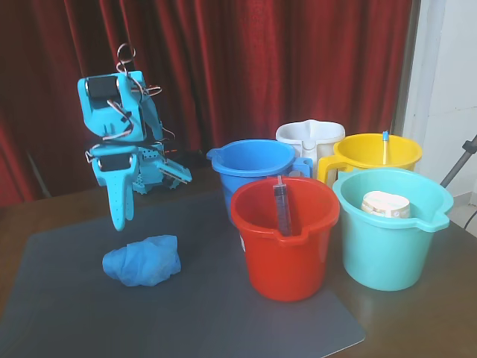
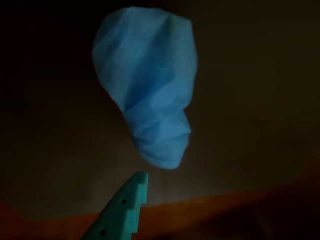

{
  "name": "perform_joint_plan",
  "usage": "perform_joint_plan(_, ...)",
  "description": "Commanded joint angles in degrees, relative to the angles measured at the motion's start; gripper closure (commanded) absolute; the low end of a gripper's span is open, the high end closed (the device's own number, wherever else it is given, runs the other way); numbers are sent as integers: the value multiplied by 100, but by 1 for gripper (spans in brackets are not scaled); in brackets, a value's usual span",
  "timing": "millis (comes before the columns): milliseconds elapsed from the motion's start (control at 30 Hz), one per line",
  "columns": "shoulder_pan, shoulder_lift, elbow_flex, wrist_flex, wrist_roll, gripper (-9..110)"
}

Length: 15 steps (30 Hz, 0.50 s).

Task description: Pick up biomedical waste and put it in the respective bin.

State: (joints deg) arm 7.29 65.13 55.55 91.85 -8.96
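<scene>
Behind my table hangs a dark red curtain (image 1: 261, 67), and a grey mat (image 1: 186, 313) covers most of the brown tabletop (image 1: 417, 321). I count five buckets grouped at the right of the fixed view: a red bucket (image 1: 287, 257) in front with one syringe (image 1: 281, 203) leaning upright against its inner wall, a teal bucket (image 1: 387, 250) beside it holding one white roll that looks like tape (image 1: 385, 203), a blue bucket (image 1: 250, 168) behind the red one, a white bucket (image 1: 309, 138) at the back, and a yellow bucket (image 1: 376, 155) with one thin blue-tipped stick (image 1: 385, 148) standing in it. One crumpled blue cloth item, possibly a disposable cap (image 1: 142, 260), lies on the mat at the left, well apart from the buckets. My one cyan arm (image 1: 123, 127) is folded high with its wrist bent down, so the gripper (image 1: 123, 212) points straight down above the cap without touching it. I see nothing between its fingers, but I cannot tell how wide they stand. In the wrist view the cap (image 2: 147, 95) fills the upper centre, with one finger (image 2: 125, 212) rising from the bottom edge just below it.
</scene>
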Motion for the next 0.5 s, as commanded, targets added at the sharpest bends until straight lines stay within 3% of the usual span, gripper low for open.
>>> perform_joint_plan(0, -53, 79, -105, 1916, -53, 51)
perform_joint_plan(467, -62, 105, 879, 1960, -554, 51)
